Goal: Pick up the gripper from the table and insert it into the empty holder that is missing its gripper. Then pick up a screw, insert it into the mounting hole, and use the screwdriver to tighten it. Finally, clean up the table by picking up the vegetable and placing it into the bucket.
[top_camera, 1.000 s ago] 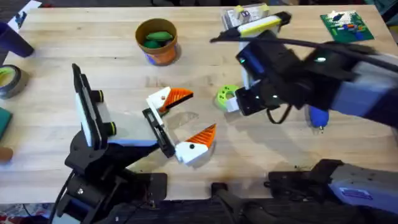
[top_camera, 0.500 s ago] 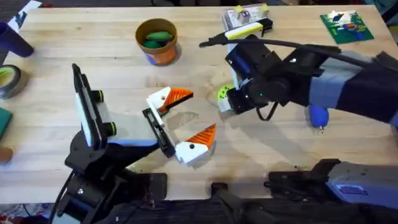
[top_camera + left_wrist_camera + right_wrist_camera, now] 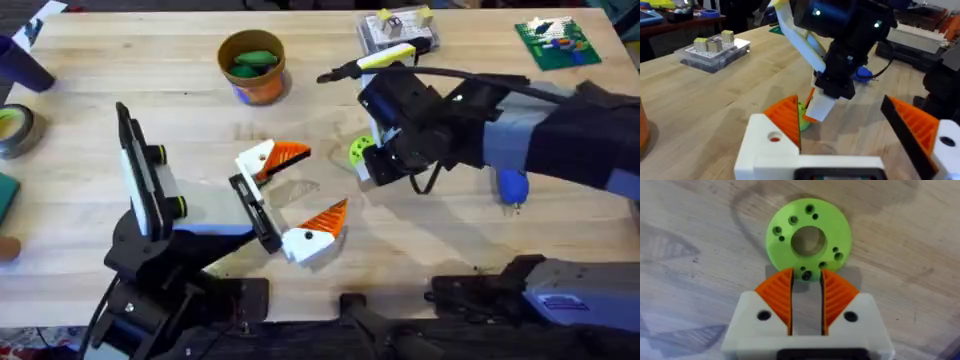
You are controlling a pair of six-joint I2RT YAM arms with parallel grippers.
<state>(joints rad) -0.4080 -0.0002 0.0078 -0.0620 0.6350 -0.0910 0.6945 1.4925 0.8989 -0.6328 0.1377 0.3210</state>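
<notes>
Overhead: my right gripper (image 3: 368,165) hangs over the green ring (image 3: 359,152), right of table centre; my left gripper (image 3: 290,195) gapes wide and empty.

Left wrist: the green ring (image 3: 801,118) peeks out behind my orange pad.

Right wrist: my jaws straddle the green ring's (image 3: 808,239) near rim.

The table (image 3: 150,80) is pale wood in butcher-block strips, evenly lit, with soft shadows lying on it. Its grain shows close up beneath the fingers in the right wrist view, with a faint ring-shaped stain (image 3: 760,200) on the wood beyond them. Beyond the fingers in the left wrist view, past the table's far edge, the room is dim: another wooden table (image 3: 675,22) holds clutter, and a white shelf or bench (image 3: 922,37) stands farther along.
</notes>
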